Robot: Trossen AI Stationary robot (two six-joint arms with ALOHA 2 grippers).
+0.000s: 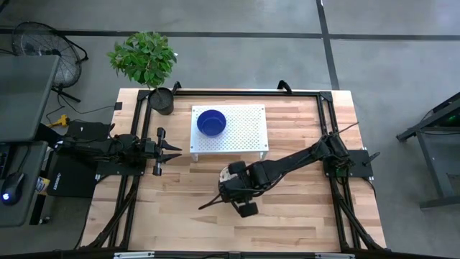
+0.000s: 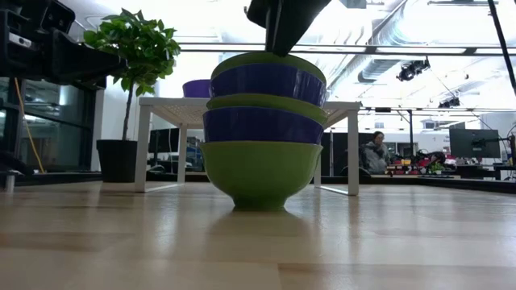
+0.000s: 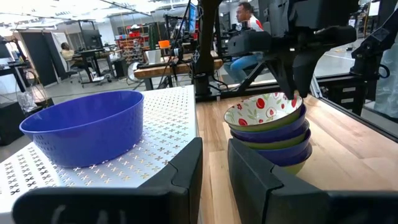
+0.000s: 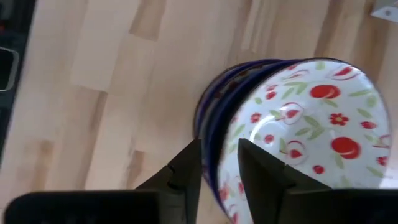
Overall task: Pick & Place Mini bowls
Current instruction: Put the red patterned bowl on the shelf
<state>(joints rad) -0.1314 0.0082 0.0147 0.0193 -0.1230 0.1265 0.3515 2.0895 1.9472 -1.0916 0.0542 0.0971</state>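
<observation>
Standing upright, the bowl stack (image 4: 292, 118) has its top rim between the right hand's (image 4: 219, 163) part-open fingers.

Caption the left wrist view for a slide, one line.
Right tool at the rim of the floral top bowl on the stacked mini bowls; one blue bowl sits on the white perforated rack.

A grey concrete floor (image 1: 237, 18), crossed by dark lines, is seen around the wooden table (image 1: 302, 216). A floor fan (image 1: 43, 50) is set at one corner. Desks, monitors (image 2: 474, 143) and a seated person (image 2: 374, 151) are shown under bright ceiling lights.
</observation>
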